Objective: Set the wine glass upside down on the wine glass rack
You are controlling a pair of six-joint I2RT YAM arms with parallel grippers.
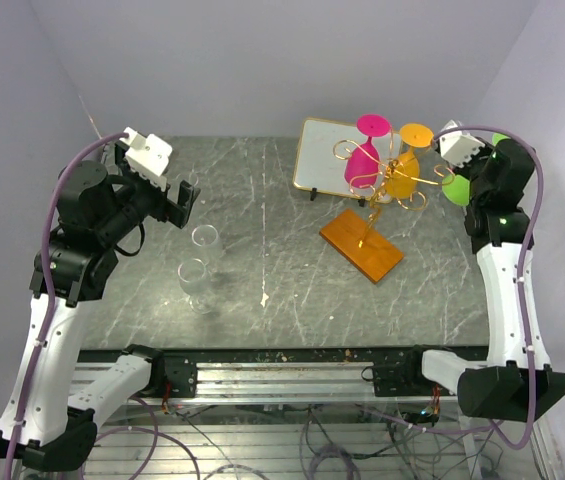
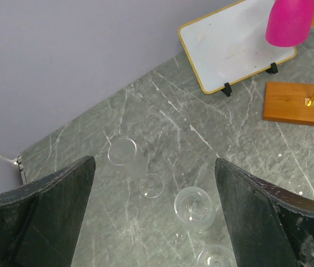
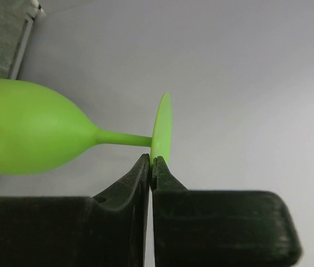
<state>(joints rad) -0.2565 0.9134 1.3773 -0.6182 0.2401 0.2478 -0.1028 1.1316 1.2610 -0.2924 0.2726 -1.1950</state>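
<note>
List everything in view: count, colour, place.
wine glass rack: one, gold wire on an orange-brown wooden base, far right of the table.
pink glass: one, upside down on the rack.
orange glass: one, upside down on the rack, beside the pink one.
green wine glass: one, held by its foot, right of the rack.
clear glasses: three, left of centre.
framed panel: one, white with a gold frame, behind the rack.
table: one, grey marble.
left gripper: open, near the clear glasses.
right gripper: shut on the green wine glass.
</note>
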